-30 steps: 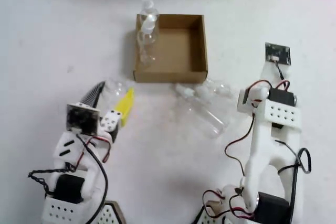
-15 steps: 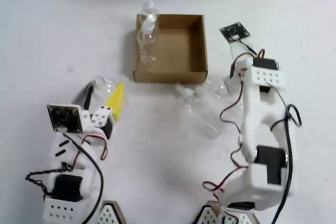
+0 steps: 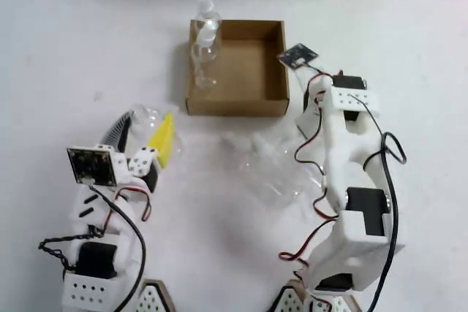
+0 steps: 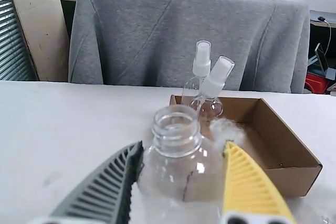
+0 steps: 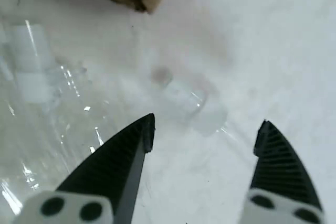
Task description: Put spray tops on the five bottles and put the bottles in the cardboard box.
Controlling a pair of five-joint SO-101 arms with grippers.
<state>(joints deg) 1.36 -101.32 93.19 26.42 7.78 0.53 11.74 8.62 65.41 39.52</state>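
- High view: cardboard box (image 3: 252, 71) at 12 o'clock on the worktop (image 3: 66, 49). Two capped bottles (image 3: 206, 34) at its 10 o'clock corner; one seems inside along the wall, the other inside too, in that corner.
- Loose bottles (image 3: 274, 169) lie in a clear heap at the box's 6 o'clock.
- Left gripper (image 3: 152, 118) at 8 o'clock, grey + yellow jaws either side of the uncapped bottle (image 3: 146, 120). Right arm (image 3: 351, 129) reaches from 5 o'clock to just off the box's 4 o'clock corner.
- Left wrist view: jaws closed on the uncapped bottle, pressing both sides. It stands upright, neck open, no top. Box w/ capped bottles lies beyond it.
- Right wrist view: right gripper (image 5: 206, 124) has jaws wide apart, holding nothing, above a small pale piece (image 5: 181, 98) on the worktop. Prob. a spray top, too blurred to confirm. Loose bottles beside it, box corner near.
- Step: approx. bottle 3 of 5. Left presents the bottle; right seems set to pick a top.
- Next: right needs to drop, centre jaws on the piece and close gently, then line it up w/ the open neck. Left must hold the bottle upright & steady.
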